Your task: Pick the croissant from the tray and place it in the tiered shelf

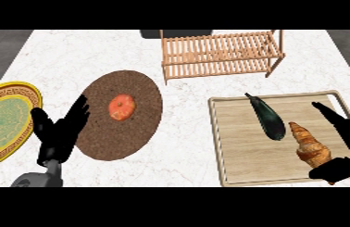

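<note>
Right hand (335, 142), fingers spread, brackets the golden flaky croissant (311, 146) on the pale wooden tray (239, 147) (nothing lifted); slatted wooden tiered shelf (219, 54) waits.

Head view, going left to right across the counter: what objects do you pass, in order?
Gold-rimmed plate → left hand → round brown mat with the tomato on it → wooden tray holding the eggplant, then the croissant → right hand. The tiered shelf sits farther back, above the gap and tray.

A single head-height camera looks steeply down on the white marbled surface (184, 96), near enough that the far slatted wooden tiered shelf (220, 52) meets the top edge.
</note>
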